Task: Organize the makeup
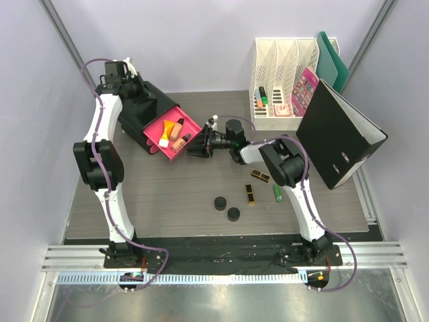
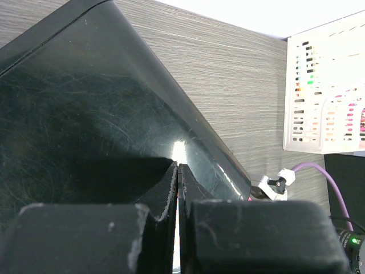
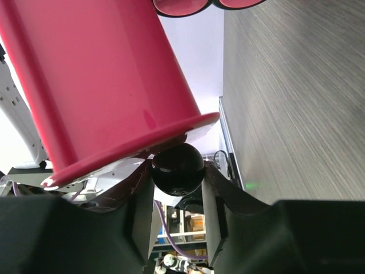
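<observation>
The black box point(image 1: 144, 111) stands at the back left with its pink drawer point(image 1: 191, 123) pulled out. In the drawer lie peach bottles point(image 1: 178, 129) and an orange-and-white tube point(image 1: 165, 137). My right gripper point(image 1: 201, 144) is shut on the drawer's black round knob point(image 3: 178, 168) under the pink drawer front point(image 3: 102, 85). My left gripper point(image 1: 137, 90) is shut and empty, its tips point(image 2: 178, 166) against the box's glossy top point(image 2: 85, 103). Two black round compacts point(image 1: 220, 202) point(image 1: 233, 215), two black-and-gold cases point(image 1: 260, 176) point(image 1: 250, 194) and a green tube point(image 1: 276, 193) lie on the table.
A white file organizer point(image 1: 285, 80) at the back right holds orange and green marker pens point(image 1: 263, 99) and a pink card. A big black binder point(image 1: 338, 134) leans at the right. A green folder point(image 1: 332, 57) stands behind it.
</observation>
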Controlling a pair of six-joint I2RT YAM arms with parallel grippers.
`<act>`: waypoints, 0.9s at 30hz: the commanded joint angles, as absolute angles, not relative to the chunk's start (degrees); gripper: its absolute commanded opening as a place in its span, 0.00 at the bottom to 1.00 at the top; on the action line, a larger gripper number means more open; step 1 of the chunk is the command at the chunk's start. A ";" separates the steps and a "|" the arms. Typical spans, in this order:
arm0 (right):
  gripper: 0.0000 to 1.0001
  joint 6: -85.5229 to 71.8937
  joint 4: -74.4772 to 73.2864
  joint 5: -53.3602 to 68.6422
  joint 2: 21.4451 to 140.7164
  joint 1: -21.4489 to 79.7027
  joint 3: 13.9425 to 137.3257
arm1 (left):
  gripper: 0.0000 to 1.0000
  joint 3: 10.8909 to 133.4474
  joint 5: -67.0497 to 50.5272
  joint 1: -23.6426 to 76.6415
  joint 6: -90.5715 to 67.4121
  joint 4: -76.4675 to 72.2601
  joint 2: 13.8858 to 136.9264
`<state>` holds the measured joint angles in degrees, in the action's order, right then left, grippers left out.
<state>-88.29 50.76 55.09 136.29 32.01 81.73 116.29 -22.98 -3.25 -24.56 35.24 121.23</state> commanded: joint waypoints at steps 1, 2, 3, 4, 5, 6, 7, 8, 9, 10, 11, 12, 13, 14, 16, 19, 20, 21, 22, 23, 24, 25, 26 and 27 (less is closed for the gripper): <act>0.30 -86.31 50.11 53.00 135.97 31.99 85.60 | 0.00 110.65 -15.03 -3.34 -19.86 55.02 128.76; 0.25 -85.87 49.84 53.00 135.79 31.99 85.61 | 0.00 110.65 -15.03 -3.25 -19.86 55.02 128.85; 0.22 -85.70 49.75 53.00 135.62 32.08 85.69 | 0.00 110.65 -15.03 -3.25 -19.86 55.02 128.85; 0.21 -85.26 48.70 53.00 135.09 31.99 85.61 | 0.00 110.65 -15.20 -3.25 -19.86 55.11 128.85; 0.17 -84.82 48.08 53.00 134.74 31.91 85.61 | 0.00 110.65 -15.21 -3.25 -19.86 55.11 128.93; 0.16 -83.42 47.38 53.09 134.39 31.99 85.61 | 0.00 110.65 -15.12 -3.25 -19.95 55.11 128.94; 0.15 -82.80 45.72 53.09 133.43 32.08 85.78 | 0.00 110.65 -15.12 -3.25 -19.95 55.11 129.02; 0.14 -82.10 44.83 53.00 133.07 31.99 85.87 | 0.00 110.65 -15.12 -3.25 -20.04 55.11 129.11; 0.14 -81.31 44.39 53.09 132.63 32.08 86.04 | 0.00 110.65 -15.12 -3.25 -20.04 55.11 129.11; 0.13 -80.86 43.34 53.00 131.84 31.99 86.31 | 0.00 110.74 -15.03 -3.16 -20.13 55.02 129.20; 0.13 -80.60 42.98 52.82 131.40 31.99 86.48 | 0.00 110.74 -14.86 -3.25 -20.21 55.11 129.20; 0.12 -79.73 42.37 52.65 130.96 32.08 86.75 | 0.00 110.66 -15.03 -3.25 -20.21 55.19 129.29; 0.12 -78.93 40.36 52.56 130.52 31.99 87.62 | 0.00 110.65 -14.94 -3.25 -20.21 55.20 129.29; 0.11 -78.23 39.38 52.38 129.65 32.08 88.15 | 0.00 110.65 -14.85 -3.25 -20.21 55.37 129.29; 0.11 -75.78 35.80 52.21 128.94 32.08 90.16 | 0.00 110.65 -14.59 -3.16 -20.13 55.55 129.20; 0.11 -73.57 33.50 51.77 128.32 32.08 92.97 | 0.00 110.57 -14.59 -3.25 -20.04 55.63 129.46; 0.11 -73.22 33.23 51.68 128.49 32.08 93.68 | 0.00 110.57 -14.59 -3.34 -20.04 55.72 129.46; 0.11 -73.13 33.05 51.68 128.67 32.08 94.39 | 0.00 110.57 -14.59 -3.25 -20.04 55.72 129.46; 0.11 -72.95 33.13 51.59 128.76 32.08 95.61 | 0.00 110.48 -14.50 -3.25 -20.04 55.64 129.46; 0.11 -73.04 33.22 51.68 128.85 32.08 96.15 | 0.00 110.39 -14.59 -3.25 -19.95 55.72 129.55; 0.11 -73.04 33.48 51.59 128.93 32.08 96.85 | 0.00 110.39 -14.50 -3.25 -19.86 55.72 129.55; 0.11 -73.04 33.57 51.59 128.94 32.08 97.12 | 0.00 110.39 -14.50 -3.25 -19.86 55.72 129.55; 0.10 -72.95 33.57 51.50 128.85 32.08 97.47 | 0.00 110.39 -14.50 -3.16 -19.86 55.81 129.55; 0.10 -72.95 33.75 51.50 128.93 32.08 97.99 | 0.00 110.39 -14.50 -3.25 -19.86 55.81 129.55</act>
<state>-75.02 28.42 55.07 134.08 32.27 92.77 116.31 -22.46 -3.25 -24.38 35.20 121.23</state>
